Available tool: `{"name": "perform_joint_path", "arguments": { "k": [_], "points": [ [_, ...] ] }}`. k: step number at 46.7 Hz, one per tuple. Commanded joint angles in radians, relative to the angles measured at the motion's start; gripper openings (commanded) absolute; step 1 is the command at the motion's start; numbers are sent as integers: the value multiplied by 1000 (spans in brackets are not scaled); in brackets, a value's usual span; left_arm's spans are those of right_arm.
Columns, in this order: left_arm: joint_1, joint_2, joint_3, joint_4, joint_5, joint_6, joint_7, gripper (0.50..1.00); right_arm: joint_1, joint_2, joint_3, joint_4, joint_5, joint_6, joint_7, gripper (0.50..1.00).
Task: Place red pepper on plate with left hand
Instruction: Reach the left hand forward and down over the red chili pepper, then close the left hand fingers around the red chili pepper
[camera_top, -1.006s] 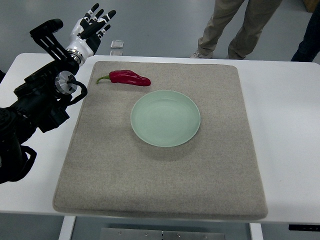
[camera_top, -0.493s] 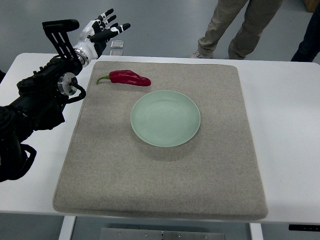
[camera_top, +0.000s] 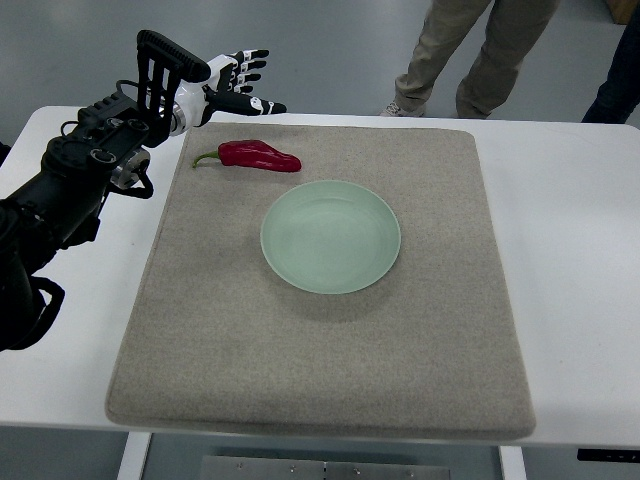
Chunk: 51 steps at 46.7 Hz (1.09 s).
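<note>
Red pepper (camera_top: 260, 156) lies on the mat (camera_top: 320, 350), far-left of the plate (camera_top: 331, 236). Left hand (camera_top: 235, 88) hovers beyond it, fingers spread, holding nothing.

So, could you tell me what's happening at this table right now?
The robot's left hand, fingers spread and holding nothing, hovers by the far left corner of the mat, just beyond the pepper. The pepper lies on the mat, apart from the empty plate. The right arm is out of view. A person's legs show beyond the table.
</note>
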<state>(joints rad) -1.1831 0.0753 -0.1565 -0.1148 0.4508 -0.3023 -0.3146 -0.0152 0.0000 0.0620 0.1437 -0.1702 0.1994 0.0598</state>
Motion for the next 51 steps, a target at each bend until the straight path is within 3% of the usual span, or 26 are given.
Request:
{"name": "perform_joint_path", "arguments": {
  "k": [1,25,37,46,51],
  "points": [
    [-10,4,0,-11,84,5,0,984,0,0,1,0,0,0,0,932],
    [-23,9,3,-66,574,17,0,973,0,0,-1,0,0,0,0,932],
    [-27,11,54,-108,747,155,-4,973,0,0,-1,0,0,0,0,932],
    [-29,11,63,-126,746,141,-3,975,0,0,-1,0,0,0,0,932],
    [-32,14,64,-128,740,83,-1,975,0,0,-1,0,0,0,0,932]
  ]
}}
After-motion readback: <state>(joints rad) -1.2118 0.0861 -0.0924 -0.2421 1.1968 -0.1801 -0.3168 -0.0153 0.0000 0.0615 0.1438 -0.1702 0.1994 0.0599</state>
